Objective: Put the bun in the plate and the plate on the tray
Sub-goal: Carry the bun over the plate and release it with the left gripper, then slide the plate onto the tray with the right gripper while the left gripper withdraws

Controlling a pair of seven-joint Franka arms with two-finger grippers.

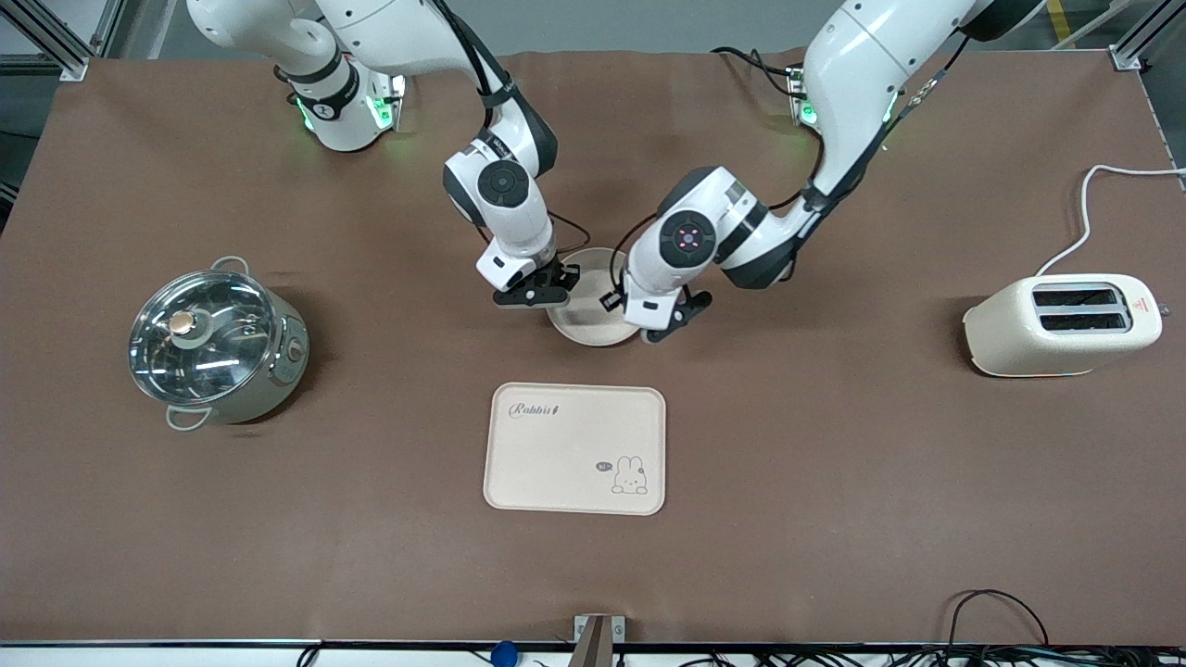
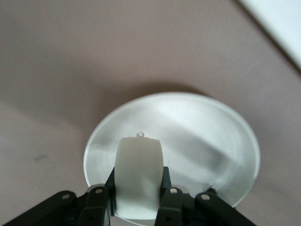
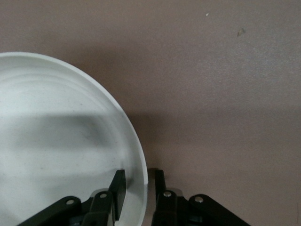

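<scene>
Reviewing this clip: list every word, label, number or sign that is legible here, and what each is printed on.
"Rabbit": script lettering on the tray, at its corner nearest the plate.
Small speech bubble by the tray's rabbit drawing: too small to read.
Red warning triangle on the toaster: a sign, no legible text.
Markings on the arms' wrist joints: too small to read.

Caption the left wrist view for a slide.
Left pincer holds the bun over the plate.
</scene>
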